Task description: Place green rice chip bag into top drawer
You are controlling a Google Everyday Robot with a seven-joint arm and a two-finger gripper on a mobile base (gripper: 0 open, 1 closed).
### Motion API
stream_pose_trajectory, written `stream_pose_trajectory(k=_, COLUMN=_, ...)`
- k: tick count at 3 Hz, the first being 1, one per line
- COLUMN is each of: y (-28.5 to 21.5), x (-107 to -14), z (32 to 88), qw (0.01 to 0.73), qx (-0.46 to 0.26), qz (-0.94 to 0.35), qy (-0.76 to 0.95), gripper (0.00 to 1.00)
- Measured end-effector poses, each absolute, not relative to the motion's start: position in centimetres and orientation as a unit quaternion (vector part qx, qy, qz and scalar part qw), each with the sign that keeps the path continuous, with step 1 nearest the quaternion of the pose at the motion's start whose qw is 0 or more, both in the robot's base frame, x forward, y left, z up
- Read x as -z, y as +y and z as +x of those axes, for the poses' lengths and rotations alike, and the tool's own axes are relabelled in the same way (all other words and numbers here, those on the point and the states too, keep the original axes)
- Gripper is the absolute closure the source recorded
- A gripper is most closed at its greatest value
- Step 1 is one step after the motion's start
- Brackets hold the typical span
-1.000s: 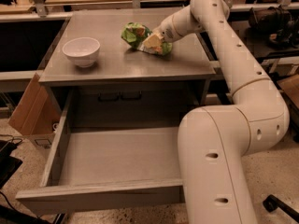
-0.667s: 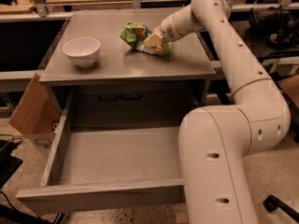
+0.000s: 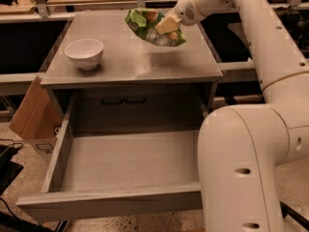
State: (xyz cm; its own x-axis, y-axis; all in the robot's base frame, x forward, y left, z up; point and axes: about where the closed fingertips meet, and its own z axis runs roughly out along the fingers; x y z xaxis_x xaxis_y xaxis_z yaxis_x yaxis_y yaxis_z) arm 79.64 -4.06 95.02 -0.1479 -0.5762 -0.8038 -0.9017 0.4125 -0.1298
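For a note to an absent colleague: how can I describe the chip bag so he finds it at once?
Look at the grey table above the open top drawer. Over its back right part, the gripper holds the green rice chip bag in the air. It is crumpled and bright green, unlike the smooth white bowl standing on the table.

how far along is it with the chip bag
Done: top drawer is open and the hand grips the green rice chip bag. In hand: bag held just above the tabletop, far side. Left: carry it forward, lower it into the drawer, release.
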Motion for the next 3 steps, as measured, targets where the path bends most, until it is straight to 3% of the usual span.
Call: stream_pose_trajectory(k=3, y=-5.2, x=-99.8, z=68.8, qw=0.348, qx=-0.249, qz=-0.490, qy=0.760, gripper=1.00)
